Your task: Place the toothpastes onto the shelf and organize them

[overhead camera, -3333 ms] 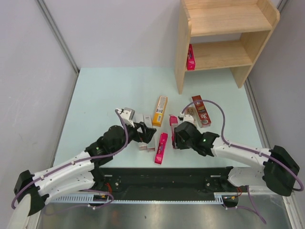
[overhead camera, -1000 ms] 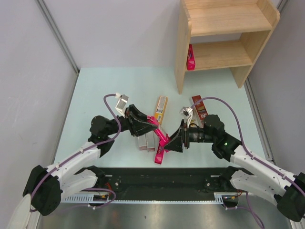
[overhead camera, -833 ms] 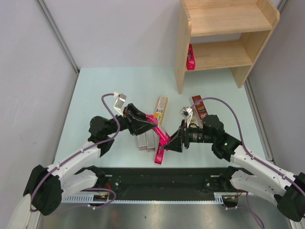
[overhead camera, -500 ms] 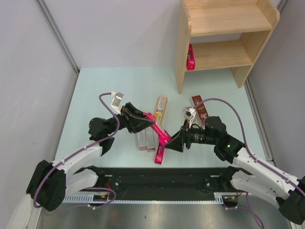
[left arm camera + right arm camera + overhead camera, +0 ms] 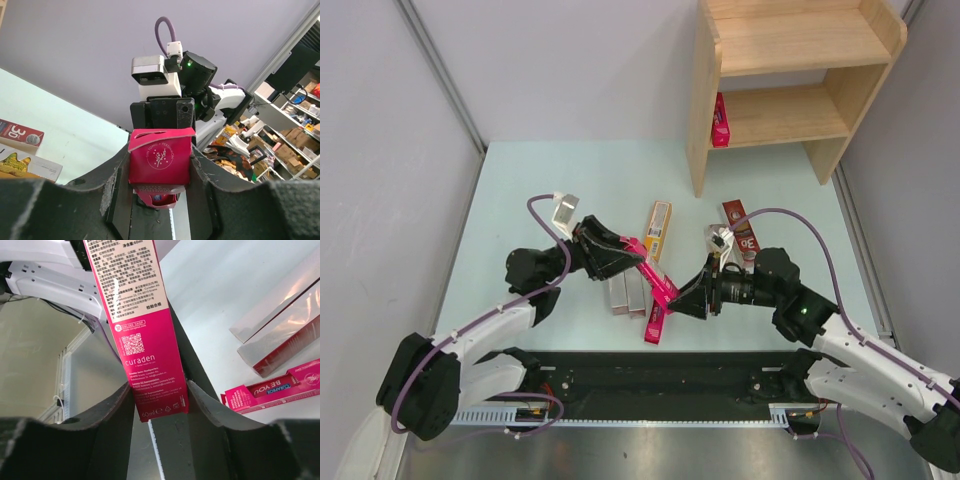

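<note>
Seen from above, the magenta carton [image 5: 655, 272] is held tilted over the surface [image 5: 520, 200]. Its upper end is pinched by the left fingers [image 5: 620, 262] and its lower end by the right fingers [image 5: 692, 297], with both arms bent inward. In the left wrist view, its square cardboard end [image 5: 159, 162] is clamped between the dark left fingers [image 5: 114, 192]. In the right wrist view, its glossy printed face [image 5: 145, 340] is gripped between the right fingers [image 5: 202, 405], and silver cartons [image 5: 280, 325] are seen lying on the surface beyond.

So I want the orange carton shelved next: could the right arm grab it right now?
Probably not yet: its jaws are shut on the pink carton, which the left arm's jaws grip too. The orange carton itself lies uncovered, just beyond.
</note>
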Controlling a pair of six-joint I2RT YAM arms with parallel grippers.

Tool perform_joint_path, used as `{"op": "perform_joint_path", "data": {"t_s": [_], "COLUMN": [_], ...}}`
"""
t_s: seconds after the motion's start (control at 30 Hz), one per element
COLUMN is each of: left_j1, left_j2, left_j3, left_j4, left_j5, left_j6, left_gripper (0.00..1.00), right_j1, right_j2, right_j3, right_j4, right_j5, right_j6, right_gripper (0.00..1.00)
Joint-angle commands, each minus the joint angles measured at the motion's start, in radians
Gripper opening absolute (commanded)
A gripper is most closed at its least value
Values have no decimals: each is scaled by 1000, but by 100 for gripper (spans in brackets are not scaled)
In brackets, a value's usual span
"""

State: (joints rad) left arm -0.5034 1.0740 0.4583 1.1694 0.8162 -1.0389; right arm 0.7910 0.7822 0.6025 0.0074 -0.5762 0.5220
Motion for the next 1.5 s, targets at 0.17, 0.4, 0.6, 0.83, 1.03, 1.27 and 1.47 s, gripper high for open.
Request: {"op": "perform_joint_path", "data": {"t_s": [0.17, 0.4, 0.6, 0.83, 1.03, 1.27, 1.47], "left_j1": [6, 8, 8, 6, 5, 2, -4], "left_j2": [-17, -129, -227, -270, -287, -316, -324], "left_j3": [17, 62, 72, 51, 57, 72, 7], "left_j4": [-26, -486, -729, -866, -1022, -1159, -1122], "left_j5": [-5, -110, -245, -376, -618, -856, -850], "left_j6": [46, 304, 442, 517, 550, 527, 522], "left_gripper": [58, 100, 100, 100, 100, 100, 100], "right_j1": [-33, -147, -246, -369, -555, -670, -751], "right_j2": [-29, -57, -60, -70, -75, -54, 0], "right_j3": [11, 11, 11, 13, 43, 83, 175], "right_j4": [45, -3, -56, -86, -158, -147, -150], "right_j5": [28, 61, 85, 96, 76, 33, 47], "right_j6": [27, 41, 53, 59, 85, 115, 116], "right_gripper": [29, 25, 22, 17, 17, 17, 17]}}
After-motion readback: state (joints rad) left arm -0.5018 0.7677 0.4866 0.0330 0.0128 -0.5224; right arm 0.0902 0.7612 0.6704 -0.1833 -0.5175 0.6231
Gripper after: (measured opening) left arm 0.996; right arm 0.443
